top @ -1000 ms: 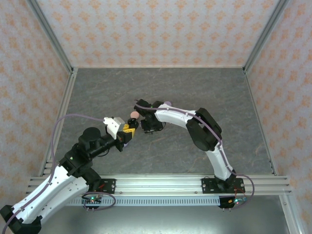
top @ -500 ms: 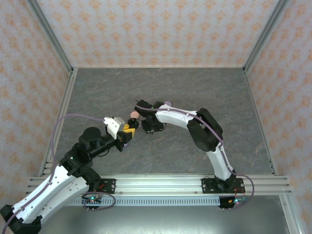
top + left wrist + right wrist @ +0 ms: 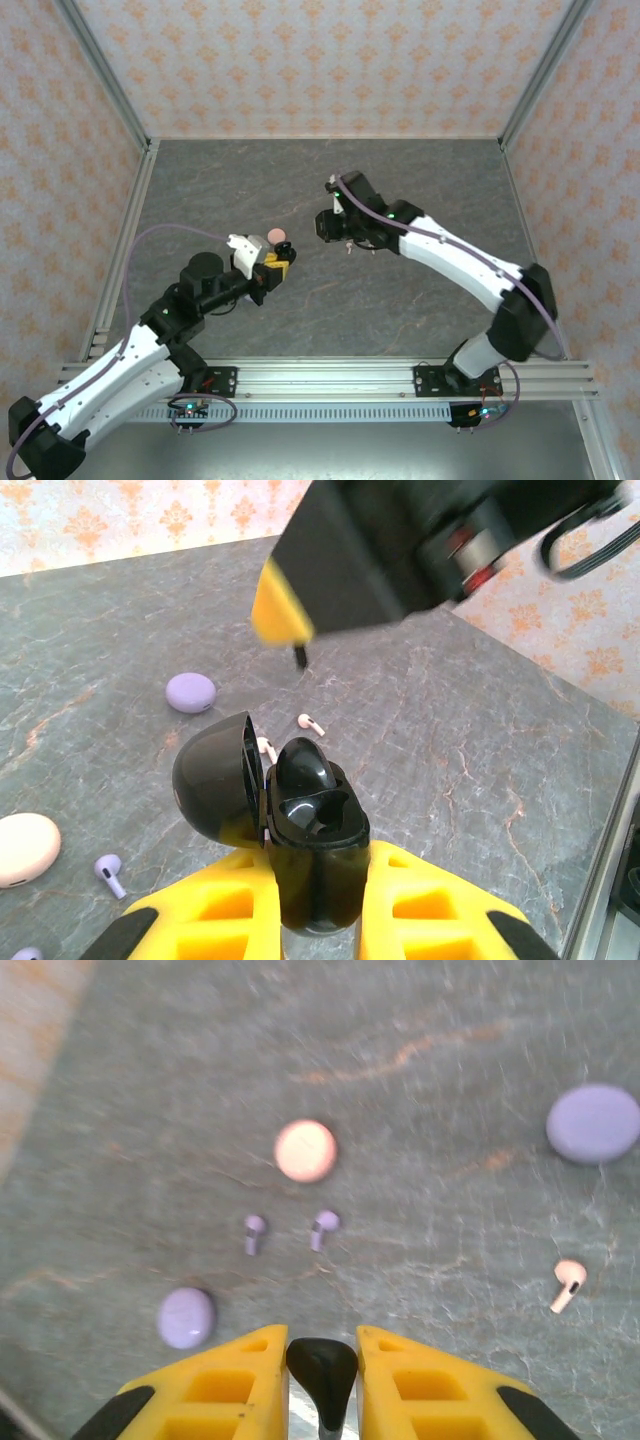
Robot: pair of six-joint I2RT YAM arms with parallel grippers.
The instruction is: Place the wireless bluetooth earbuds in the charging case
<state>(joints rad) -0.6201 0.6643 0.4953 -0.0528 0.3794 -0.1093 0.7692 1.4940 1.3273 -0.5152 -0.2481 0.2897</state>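
Grey tabletop [image 3: 450,740]; black case [image 3: 310,820] hinged open, black earbud [image 3: 322,1365] pinched, lavender earbuds [image 3: 255,1232] loose.

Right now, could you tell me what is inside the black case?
The case shows glossy black wells; a black bud there cannot be ruled out. The left gripper covers its base.

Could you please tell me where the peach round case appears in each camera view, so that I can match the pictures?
Top external: the peach round case sits left of centre, just beyond the left gripper.
Left wrist: at the left edge, lower half.
Right wrist: upper centre.
Shared landmark: lavender earbuds lie close beside it in both wrist views.
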